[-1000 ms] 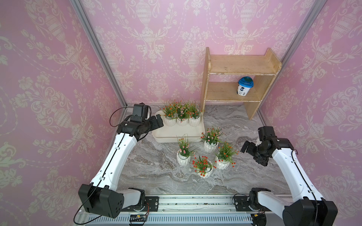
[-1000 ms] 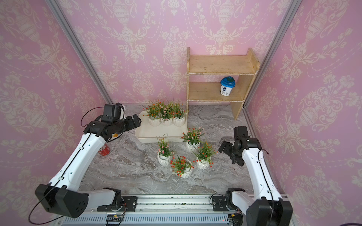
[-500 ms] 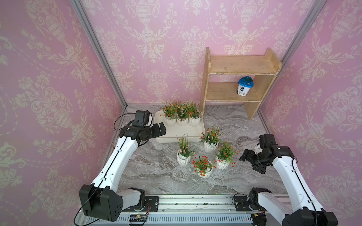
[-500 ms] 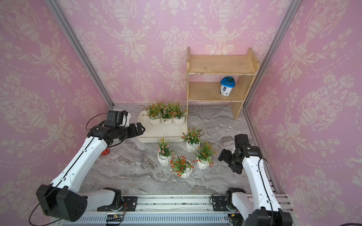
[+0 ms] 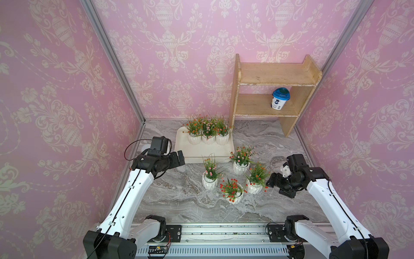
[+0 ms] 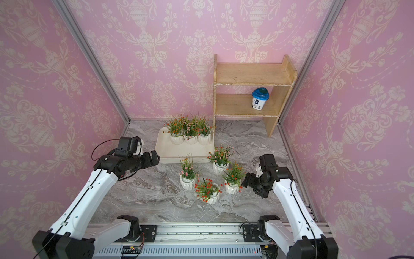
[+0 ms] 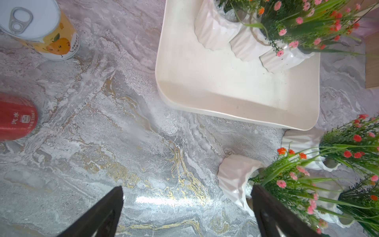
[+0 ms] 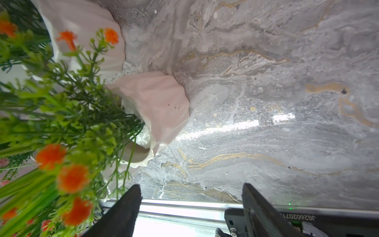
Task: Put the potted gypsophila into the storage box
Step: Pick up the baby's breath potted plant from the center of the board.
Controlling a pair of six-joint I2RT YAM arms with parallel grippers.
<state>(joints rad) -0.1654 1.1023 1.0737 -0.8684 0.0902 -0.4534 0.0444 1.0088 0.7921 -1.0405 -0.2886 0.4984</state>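
I see my right gripper open, empty | orange-flower pot upright, just left of its fingers | left gripper wide open, empty, farther off

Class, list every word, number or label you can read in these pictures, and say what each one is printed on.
"汽水": on the red can, left wrist view; the small line beneath includes "330", the rest is too small to read.
"JG2602071": upside down on the black plate, right wrist view; its end is cut off.
Yellow fruit can: small print, unreadable.
Blue-lidded cup on the wooden shelf: label too blurred.
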